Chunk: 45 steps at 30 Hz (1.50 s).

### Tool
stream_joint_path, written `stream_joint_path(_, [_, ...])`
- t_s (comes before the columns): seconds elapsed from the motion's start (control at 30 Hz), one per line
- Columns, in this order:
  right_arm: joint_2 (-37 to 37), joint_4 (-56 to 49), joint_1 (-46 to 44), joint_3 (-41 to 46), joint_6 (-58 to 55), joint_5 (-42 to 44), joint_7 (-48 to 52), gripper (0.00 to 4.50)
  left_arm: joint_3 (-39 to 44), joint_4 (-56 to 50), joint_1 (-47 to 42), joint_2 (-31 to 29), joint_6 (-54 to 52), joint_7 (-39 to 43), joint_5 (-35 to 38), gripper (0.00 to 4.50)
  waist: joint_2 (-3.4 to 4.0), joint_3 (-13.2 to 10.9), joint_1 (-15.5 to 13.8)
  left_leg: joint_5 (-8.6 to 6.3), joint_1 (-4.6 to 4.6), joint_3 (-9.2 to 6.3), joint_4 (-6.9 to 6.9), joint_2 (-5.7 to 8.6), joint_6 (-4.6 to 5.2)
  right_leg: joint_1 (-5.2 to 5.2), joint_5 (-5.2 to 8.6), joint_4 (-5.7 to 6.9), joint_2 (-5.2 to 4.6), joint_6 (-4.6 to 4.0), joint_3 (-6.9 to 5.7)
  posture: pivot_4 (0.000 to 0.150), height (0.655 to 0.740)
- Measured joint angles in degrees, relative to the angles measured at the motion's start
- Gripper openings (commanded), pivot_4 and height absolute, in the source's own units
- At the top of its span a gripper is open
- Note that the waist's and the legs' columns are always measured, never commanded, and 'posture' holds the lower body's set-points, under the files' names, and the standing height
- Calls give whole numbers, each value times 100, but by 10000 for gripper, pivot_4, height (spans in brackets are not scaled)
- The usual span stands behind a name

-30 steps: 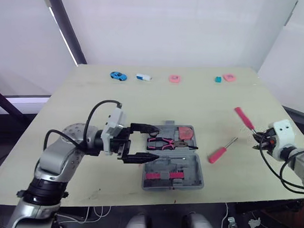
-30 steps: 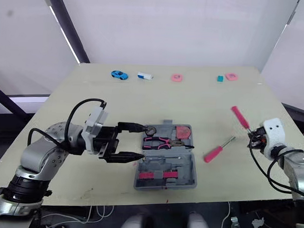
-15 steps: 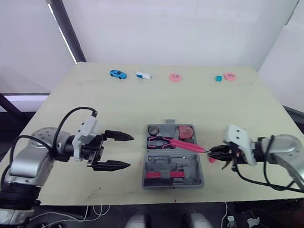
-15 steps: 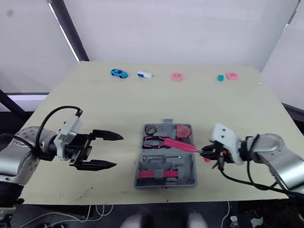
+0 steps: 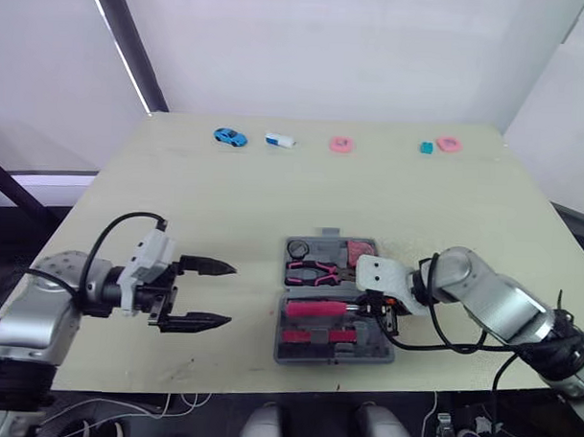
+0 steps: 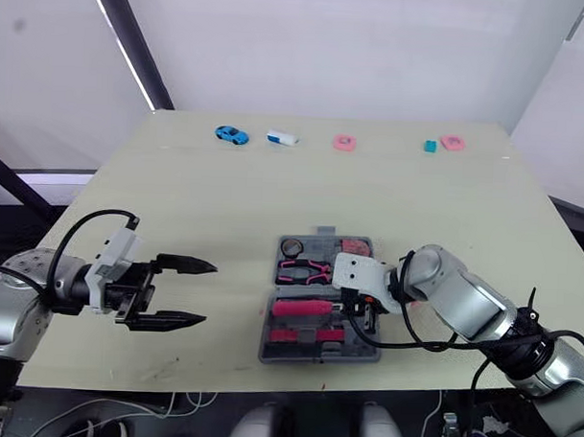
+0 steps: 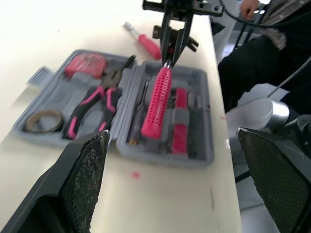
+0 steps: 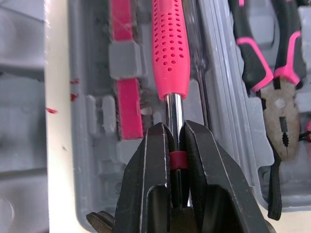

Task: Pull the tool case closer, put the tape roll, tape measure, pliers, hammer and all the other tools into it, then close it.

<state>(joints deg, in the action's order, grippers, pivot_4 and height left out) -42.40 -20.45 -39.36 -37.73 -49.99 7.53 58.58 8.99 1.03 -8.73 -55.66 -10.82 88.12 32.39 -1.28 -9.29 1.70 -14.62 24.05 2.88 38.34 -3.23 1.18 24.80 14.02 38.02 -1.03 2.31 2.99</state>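
The grey tool case point(image 5: 330, 354) lies open at the table's front middle. Its far half holds the tape roll point(image 5: 297, 248), the pink tape measure point(image 5: 360, 250) and the pink-and-black pliers point(image 5: 314, 272). My right gripper point(image 5: 373, 306) sits over the case's right side, shut on the metal shaft of a pink-handled tool point(image 8: 171, 48), whose handle lies across the near half of the case point(image 7: 156, 99). My left gripper point(image 5: 208, 292) is open with nothing in it, well to the left of the case. A pink screwdriver point(image 7: 143, 41) lies on the table to the right of the case, by my right arm.
Small items line the far edge: a blue toy car point(image 5: 230, 137), a white and blue piece point(image 5: 278, 139), a pink ring point(image 5: 342, 144), a teal block point(image 5: 426, 146) and a pink piece point(image 5: 449, 143). A seated person point(image 7: 282, 29) is beside the table.
My right arm came in from the table's right edge with the pink-handled tool and now holds it down in the case. My left gripper drew back leftward from the case, staying open.
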Motion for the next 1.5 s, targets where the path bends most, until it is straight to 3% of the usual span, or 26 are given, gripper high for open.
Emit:
stream_joint_path(0.9, [688,288,111,-284,-157,-489,-225,897,-430,510,-247,-109,749,61,-409,45000,-2,1,45,1,-8,0,8,0,0,-1,-1,26,5,0,1,1500,7400])
stream_joint_path(0.97, [680,327,160,-285,-44,-532,-230,10312,-452,510,-246,-107,752,61,-409,45000,-2,1,43,1,-8,0,10,0,0,-1,-1,29,5,0,1,1500,7400])
stream_joint_path(1.0, [675,345,172,-285,-10,-551,-232,11537,-454,510,-246,-106,757,61,-409,45000,-2,1,43,1,-8,0,11,0,0,-1,-1,29,5,0,1,1500,7400])
stream_joint_path(1.13, [666,354,185,-272,33,-602,-258,30339,-456,510,-246,-88,793,64,-401,45000,-2,1,41,1,-8,0,15,0,0,-1,-1,32,4,0,2,1500,7400])
stream_joint_path(1.5, [589,130,451,405,227,-244,-167,30339,-502,370,-276,195,929,68,-120,45000,-5,3,27,1,-9,-2,18,1,0,-2,-1,39,5,0,1,1500,7400])
